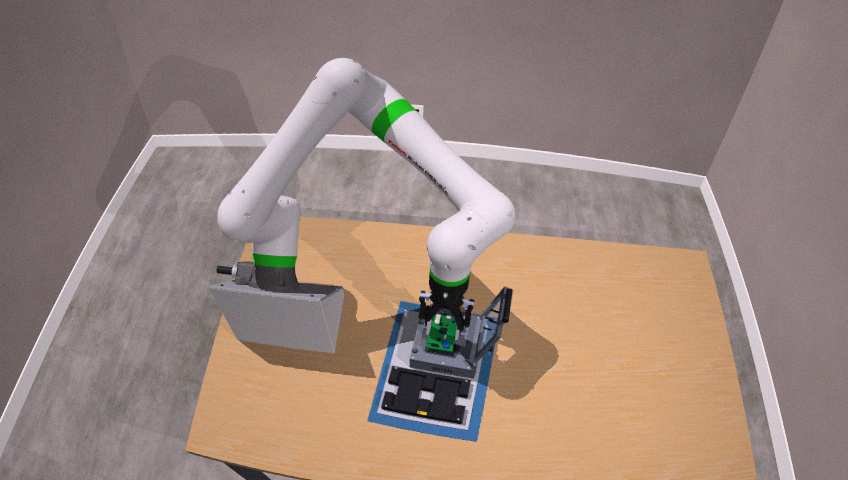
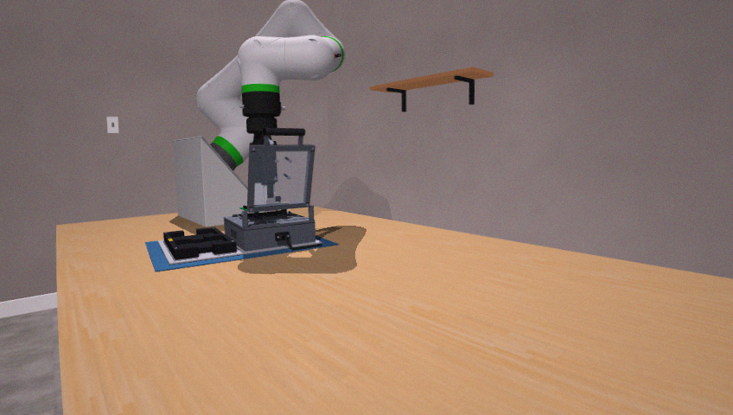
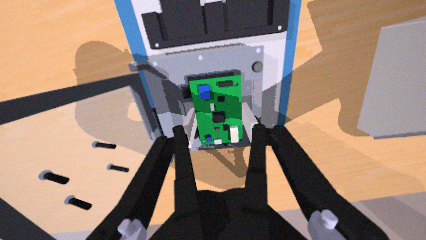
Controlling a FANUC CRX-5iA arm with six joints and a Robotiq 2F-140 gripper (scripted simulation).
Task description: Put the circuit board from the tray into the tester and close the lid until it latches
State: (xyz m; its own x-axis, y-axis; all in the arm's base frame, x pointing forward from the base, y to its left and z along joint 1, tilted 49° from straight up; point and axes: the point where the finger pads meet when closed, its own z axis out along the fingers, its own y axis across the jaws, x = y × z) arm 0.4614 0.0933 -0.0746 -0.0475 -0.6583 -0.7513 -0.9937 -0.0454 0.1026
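Note:
The green circuit board [image 1: 441,340] [image 3: 220,105] is face up over the tester [image 1: 443,364] [image 2: 257,233] [image 3: 225,59], its white connector at the end away from the tray. My gripper [image 1: 444,327] [image 3: 218,113] is shut on the board's long edges, its pale pads at both sides. In the exterior view a thin green edge shows just above the tester. The lid [image 2: 251,180] [image 3: 70,92] stands open on the hinge side, beside one finger. The pins, their holes, the posts and the latch hook are hidden or too small to tell.
The black tray [image 1: 389,401] [image 2: 200,245] [image 3: 175,25] lies beside the tester, no board in its pockets. Both stand on the blue mat [image 1: 483,422] [image 2: 156,259]. The raised lid's black handle [image 1: 507,304] [image 2: 283,131] stands close to the gripper. The grey robot base [image 1: 279,324] [image 2: 190,180] [image 3: 400,80] is on the far side from the lid.

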